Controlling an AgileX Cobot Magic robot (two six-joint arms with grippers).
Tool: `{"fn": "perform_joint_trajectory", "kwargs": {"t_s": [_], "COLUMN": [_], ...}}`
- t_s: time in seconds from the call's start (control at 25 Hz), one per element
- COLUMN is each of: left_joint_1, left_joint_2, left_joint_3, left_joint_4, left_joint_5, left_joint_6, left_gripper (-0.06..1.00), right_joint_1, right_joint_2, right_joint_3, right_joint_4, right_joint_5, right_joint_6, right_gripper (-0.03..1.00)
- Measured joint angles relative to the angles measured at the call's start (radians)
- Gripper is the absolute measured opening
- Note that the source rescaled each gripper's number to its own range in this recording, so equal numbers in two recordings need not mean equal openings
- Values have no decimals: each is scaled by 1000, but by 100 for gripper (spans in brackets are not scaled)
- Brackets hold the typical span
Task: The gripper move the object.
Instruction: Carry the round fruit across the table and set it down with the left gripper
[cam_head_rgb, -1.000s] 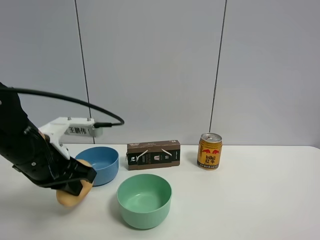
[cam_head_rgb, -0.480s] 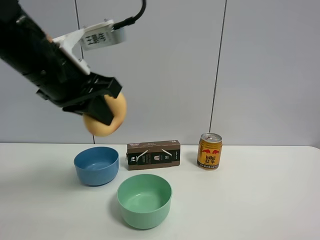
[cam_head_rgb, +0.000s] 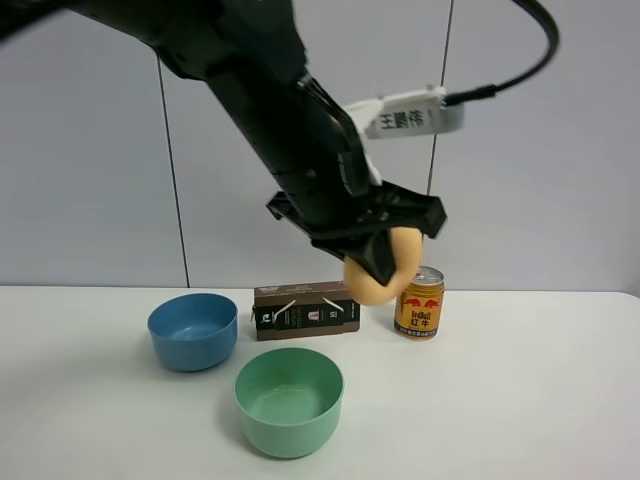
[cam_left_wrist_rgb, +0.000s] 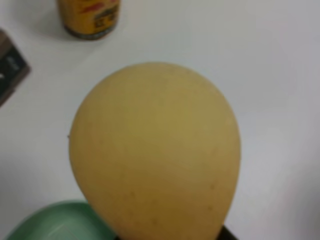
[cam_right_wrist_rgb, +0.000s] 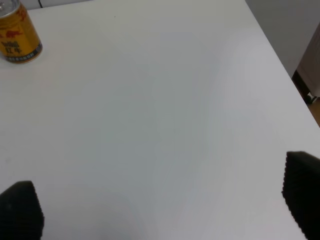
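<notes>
My left gripper (cam_head_rgb: 385, 262), bulky and black with a white labelled block and a black cable, is shut on the peach-like fruit (cam_head_rgb: 376, 280). It holds the orange-yellow fruit in the air above the table, in front of the brown box and just left of the can. The fruit fills the left wrist view (cam_left_wrist_rgb: 155, 150), with the green bowl's rim (cam_left_wrist_rgb: 50, 222) below it. My right gripper (cam_right_wrist_rgb: 160, 210) is open and empty above bare white table; it does not show in the exterior view.
A blue bowl (cam_head_rgb: 193, 330) stands at the left and a green bowl (cam_head_rgb: 288, 400) in front at the middle. A brown box (cam_head_rgb: 306, 310) lies behind them. A gold-red drink can (cam_head_rgb: 420, 301) stands to the right, also in the right wrist view (cam_right_wrist_rgb: 17, 32). The table's right edge (cam_right_wrist_rgb: 280, 60) is near.
My left gripper has lifted the fruit from the table at the left, swung it up high, then carried it right and down to a spot over the box and can.
</notes>
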Motion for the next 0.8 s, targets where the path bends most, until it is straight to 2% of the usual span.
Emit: {"fn": "perform_joint_trajectory", "kwargs": {"t_s": [0.24,0.68,0.8], "left_joint_1": [-39,-37,-37], "left_joint_2": [212,360,376], "left_joint_3": [-161,-175,-176], "left_joint_4": [0,23,23], "left_joint_5": [39,-96,-105], "left_joint_6": [3,17,33], "left_gripper": [0,0,0], "right_joint_1": [0,0,0], "right_joint_2": [0,0,0], "right_joint_3": [0,0,0], "right_joint_4": [0,0,0], "right_joint_5": [0,0,0], "right_joint_6": [0,0,0], "right_gripper": [100,100,100]}}
